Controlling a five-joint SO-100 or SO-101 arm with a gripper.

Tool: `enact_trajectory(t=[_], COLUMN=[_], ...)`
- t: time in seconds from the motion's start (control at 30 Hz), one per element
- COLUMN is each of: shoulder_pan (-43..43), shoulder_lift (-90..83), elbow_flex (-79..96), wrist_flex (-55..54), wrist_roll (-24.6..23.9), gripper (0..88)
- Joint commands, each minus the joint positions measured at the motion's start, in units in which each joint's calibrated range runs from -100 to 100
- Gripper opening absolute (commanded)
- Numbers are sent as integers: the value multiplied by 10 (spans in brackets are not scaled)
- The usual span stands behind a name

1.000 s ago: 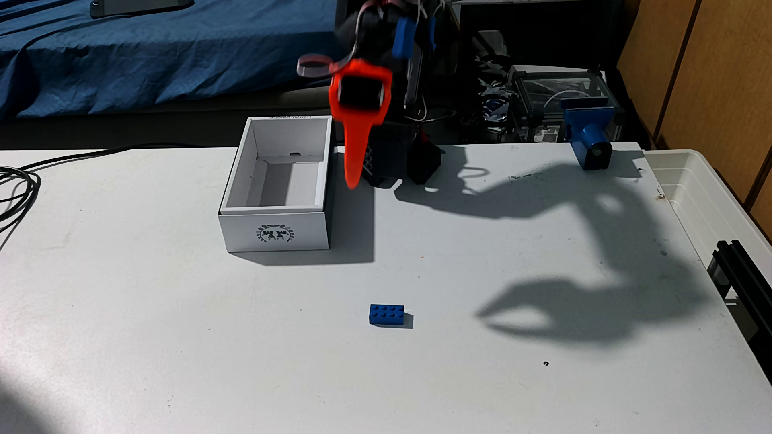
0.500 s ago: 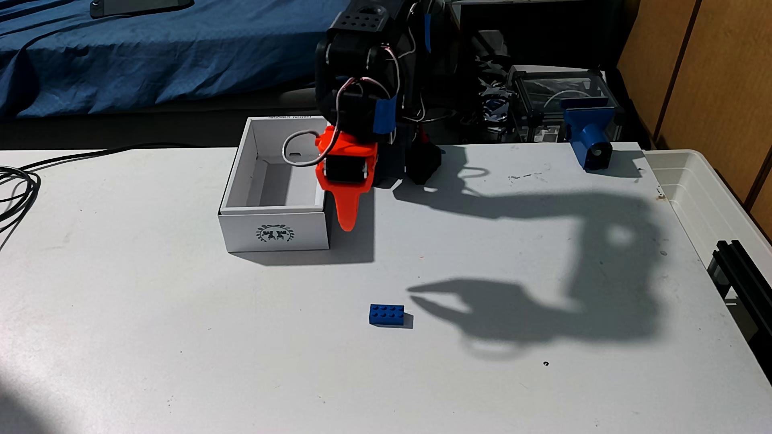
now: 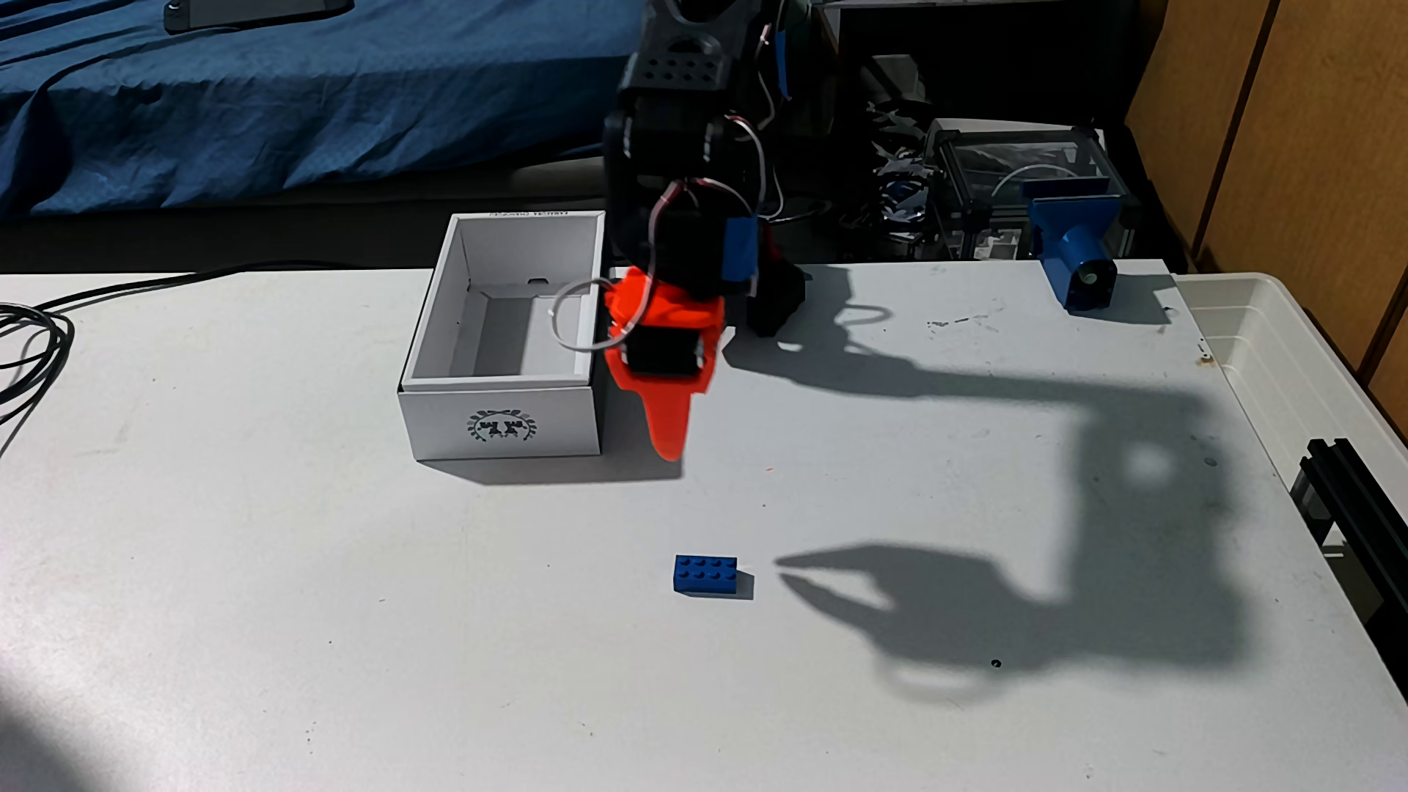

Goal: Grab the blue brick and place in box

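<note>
The blue brick (image 3: 705, 573) lies flat, studs up, on the white table (image 3: 305, 571), in front of the arm and well apart from it. The white box (image 3: 499, 426) stands open-topped at the back left, its wreath emblem facing the camera; nothing shows inside it. My gripper (image 3: 670, 451) hangs just right of the box's near right corner, its orange finger (image 3: 667, 419) pointing down above the table, some way behind the brick. I see it edge-on, but its shadow on the table shows two jaws a little apart with nothing between them.
A blue clamp-like block (image 3: 1070, 251) sits at the table's back right edge. A translucent white tub (image 3: 1257, 335) runs along the right side, with a black rail (image 3: 1356, 502) below it. Dark cables (image 3: 30, 343) coil at the left edge. The arm's shadow (image 3: 1067, 594) falls right of the brick.
The gripper has swung down from high above the box's right wall and come forward and slightly right, toward the brick. Brick and box have stayed put.
</note>
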Motion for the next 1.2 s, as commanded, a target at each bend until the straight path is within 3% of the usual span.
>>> enact_trajectory(t=[0.0, 0.57, 1.03, 1.17], shoulder_pan=[-16, -18, -18, -19], shoulder_lift=[7, 16, 143, 164], elbow_flex=[-24, -20, -87, -104], wrist_flex=[-17, -85, -109, -106], wrist_roll=[-10, -26, -32, -39], gripper=[13, 13, 14, 82])
